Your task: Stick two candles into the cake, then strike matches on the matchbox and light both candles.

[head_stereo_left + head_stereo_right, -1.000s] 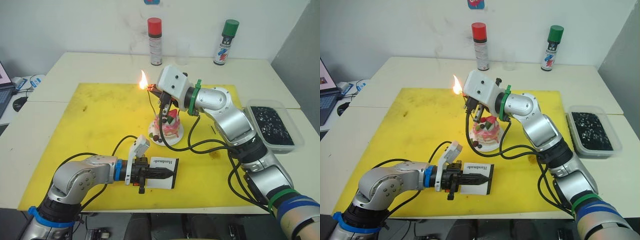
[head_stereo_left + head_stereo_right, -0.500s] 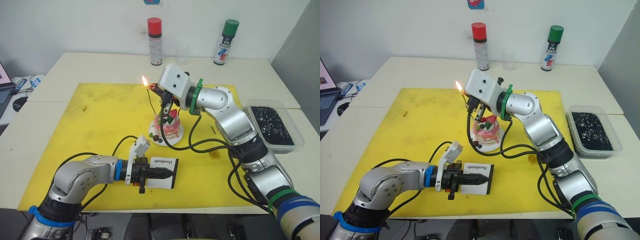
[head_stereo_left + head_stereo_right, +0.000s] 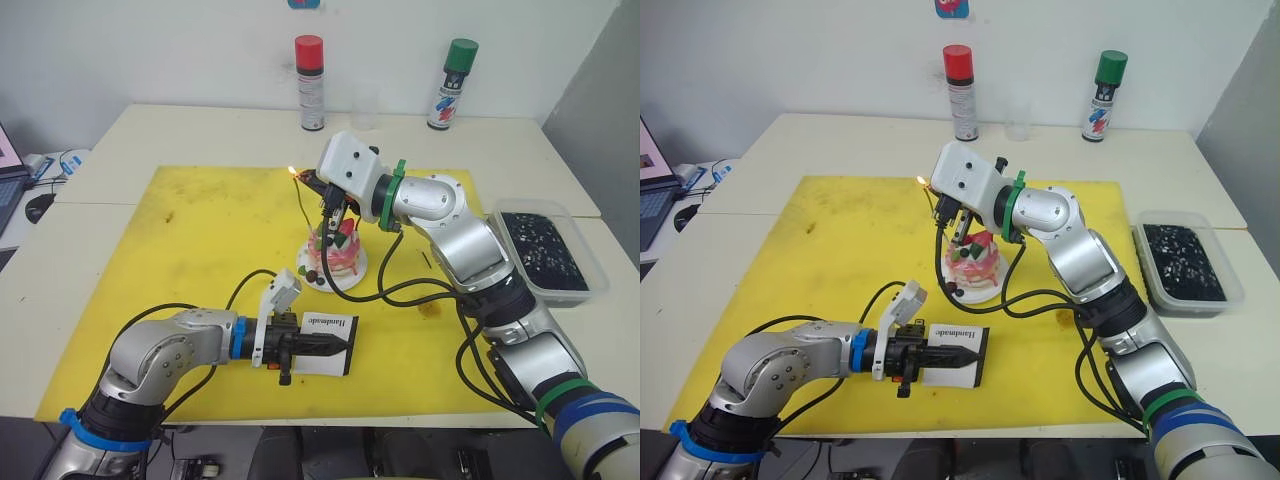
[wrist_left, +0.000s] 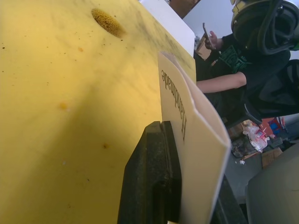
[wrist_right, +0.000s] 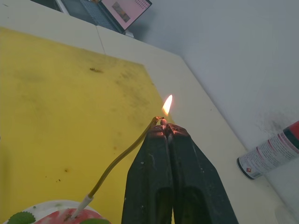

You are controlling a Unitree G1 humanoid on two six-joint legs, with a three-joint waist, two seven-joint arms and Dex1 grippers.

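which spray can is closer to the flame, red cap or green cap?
The red-capped can, standing at the back of the table almost straight behind the flame. The green-capped can stands further toward the robot's right.

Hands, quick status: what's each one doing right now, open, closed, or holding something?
Left hand: closed on the matchbox.
Right hand: closed on a burning match, flame at the tip of a candle.
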